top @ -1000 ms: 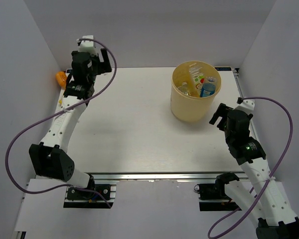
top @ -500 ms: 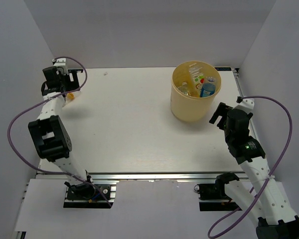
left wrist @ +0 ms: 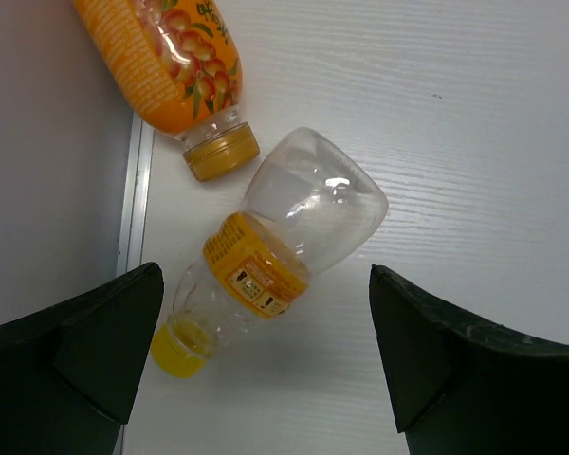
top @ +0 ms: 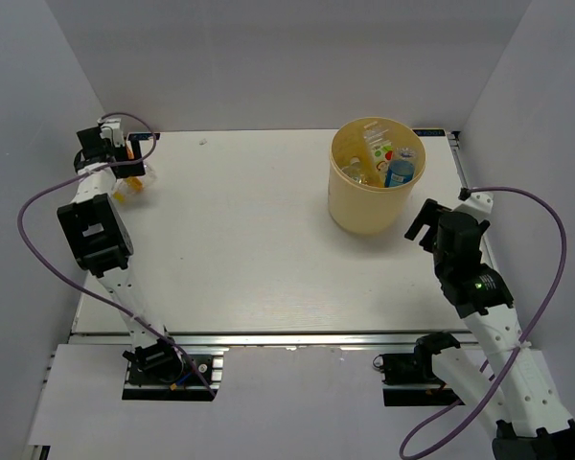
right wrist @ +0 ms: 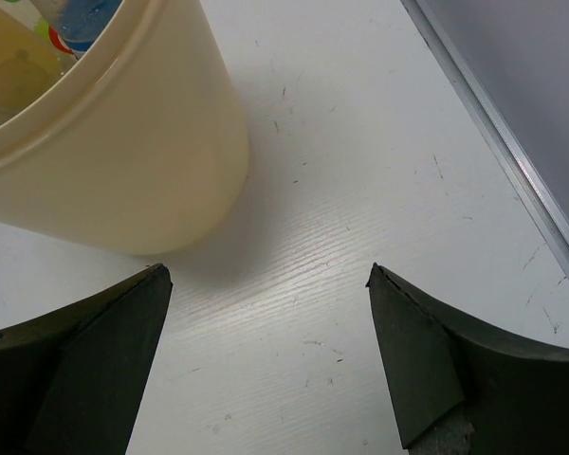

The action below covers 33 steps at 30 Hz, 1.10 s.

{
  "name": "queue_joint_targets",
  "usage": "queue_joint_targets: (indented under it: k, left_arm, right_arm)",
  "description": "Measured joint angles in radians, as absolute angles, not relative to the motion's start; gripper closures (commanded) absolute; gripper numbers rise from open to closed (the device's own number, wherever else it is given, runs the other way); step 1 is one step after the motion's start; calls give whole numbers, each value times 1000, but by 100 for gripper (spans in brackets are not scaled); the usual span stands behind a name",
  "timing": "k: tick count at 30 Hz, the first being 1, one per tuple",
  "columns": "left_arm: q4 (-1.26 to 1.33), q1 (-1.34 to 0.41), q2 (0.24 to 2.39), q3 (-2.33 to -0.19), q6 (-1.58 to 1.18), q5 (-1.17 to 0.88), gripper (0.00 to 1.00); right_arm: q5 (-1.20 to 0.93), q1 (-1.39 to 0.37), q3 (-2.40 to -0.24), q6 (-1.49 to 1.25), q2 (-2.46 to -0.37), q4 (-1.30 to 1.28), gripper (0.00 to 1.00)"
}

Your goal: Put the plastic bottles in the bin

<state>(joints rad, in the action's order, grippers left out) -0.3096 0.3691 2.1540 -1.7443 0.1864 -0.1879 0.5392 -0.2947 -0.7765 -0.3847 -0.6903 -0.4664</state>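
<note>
Two plastic bottles lie at the table's far left edge. One is a clear bottle (left wrist: pixel 294 232) with an orange label and yellow cap; the other is an orange bottle (left wrist: pixel 166 57) just beyond it, by the wall. My left gripper (left wrist: pixel 266 365) is open above the clear bottle, with the jaws on either side of its cap end, not touching it. In the top view the gripper (top: pixel 125 171) covers most of them; a bit of orange (top: pixel 123 190) shows. The yellow bin (top: pixel 369 201) stands at the back right with several bottles (top: pixel 388 163) inside. My right gripper (right wrist: pixel 266 351) is open and empty beside the bin (right wrist: pixel 104 142).
A grey wall (left wrist: pixel 38 171) and a metal rail (left wrist: pixel 133 199) run right along the left bottles. Another rail (right wrist: pixel 498 142) and a wall border the table to the right of the right gripper. White walls enclose the table on three sides.
The left arm has swung from the raised back-left pose out to the far left corner and come down over the two bottles. The right arm has not moved.
</note>
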Motion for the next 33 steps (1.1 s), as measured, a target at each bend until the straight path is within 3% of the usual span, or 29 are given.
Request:
queue_joint_targets:
  k: [15,18,19,21,26,33]
  left_arm:
    - [-369,369,2304,-1806,145,-224,2]
    - [-353,368,2302,-1796,122,-224,27]
    - [-350,368,2300,-1788,110,-224,41]
    - [-340,367,2296,-1780,93,-228,51]
    - [-337,357,2256,-1737,49,-236,56]
    - [-350,219,2058,-1679,18,-183,53]
  right_arm:
    - [585,-295,-804,-409,-647,-477,11]
    - [585,-295,-804,-408,-649,-476,11]
    - [585,-295,-804,-409,-650,-476,11]
    - [585,-295,-804,-408,-650,-476,11]
    - [586,-295,-804,-400,-649,-474,11]
    - [592,-295,-771,-389,-646,-445,11]
